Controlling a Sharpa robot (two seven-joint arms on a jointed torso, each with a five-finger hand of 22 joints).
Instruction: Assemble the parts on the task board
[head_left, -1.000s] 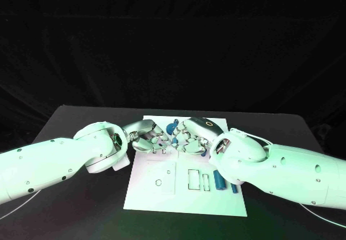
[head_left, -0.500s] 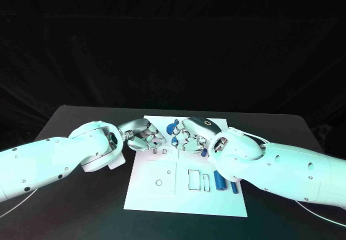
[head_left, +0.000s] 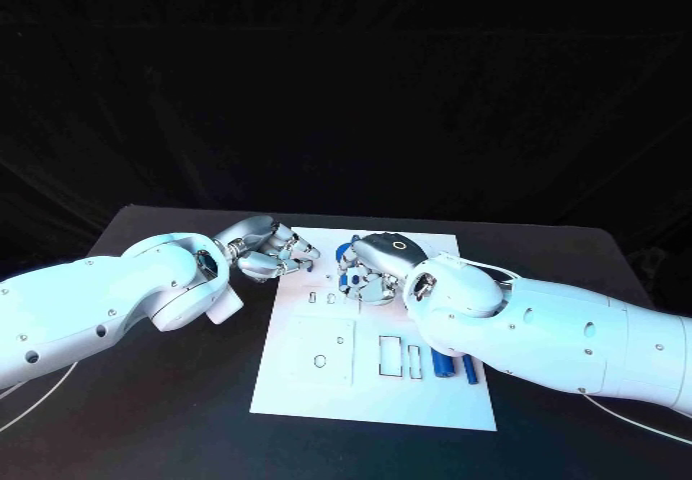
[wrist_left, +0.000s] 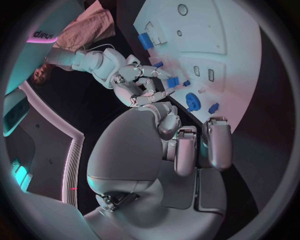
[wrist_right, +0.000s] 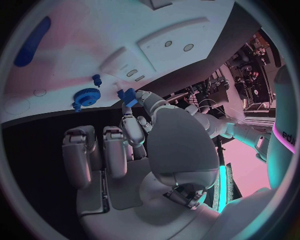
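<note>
my right hand (wrist_right: 134, 120) pinches a small blue part (wrist_right: 129, 97) in its fingertips, lifted just over the board's (head_left: 317, 390) far end, i judge so i can turn it before seating it near the blue gear (wrist_right: 85, 96) by the far edge. my left hand (head_left: 263, 250) hangs curled with its fingertips over the board's far left corner; whether it holds anything i cannot tell, and it is still moving. two blue bars (head_left: 440, 364) lie near the board's right edge, i judge waiting for the slots beside them.
</note>
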